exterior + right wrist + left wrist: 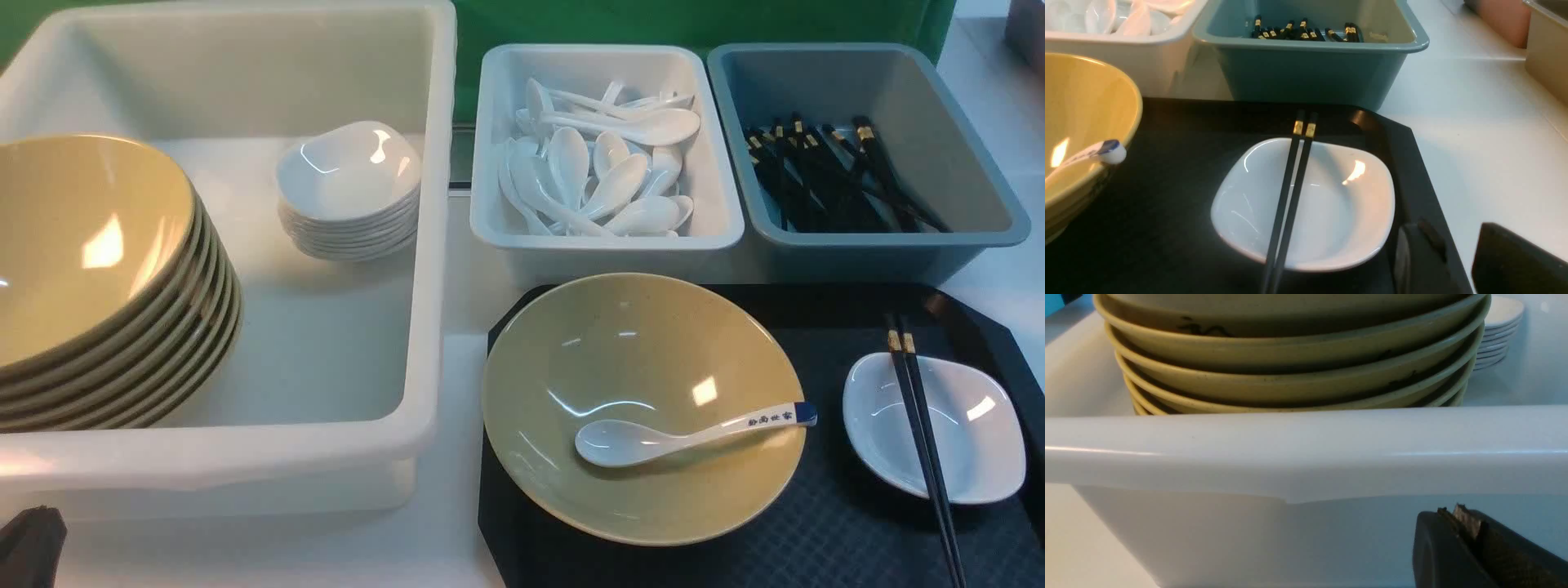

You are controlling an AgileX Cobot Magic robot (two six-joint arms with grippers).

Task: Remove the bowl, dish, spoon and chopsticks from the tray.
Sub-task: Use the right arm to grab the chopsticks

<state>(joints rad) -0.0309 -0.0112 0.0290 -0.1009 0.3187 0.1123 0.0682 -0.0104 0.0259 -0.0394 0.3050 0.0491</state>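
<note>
The left gripper (1453,512) sits low outside the white tub (1306,445)'s near wall, fingers pressed together on nothing. All four items are on the tray (816,523), so the first pick is not yet made. The bowl (645,408) fills its left half. The spoon (694,438) lies inside, long axis left-right, blue tip on the bowl's right rim. Near the right edge the dish (971,425) carries the chopsticks (922,441), running near-to-far, gold ends farthest. The right gripper (1449,237), fingers parted and empty, hovers by that edge. Next it probably must straddle the chopsticks crosswise.
</note>
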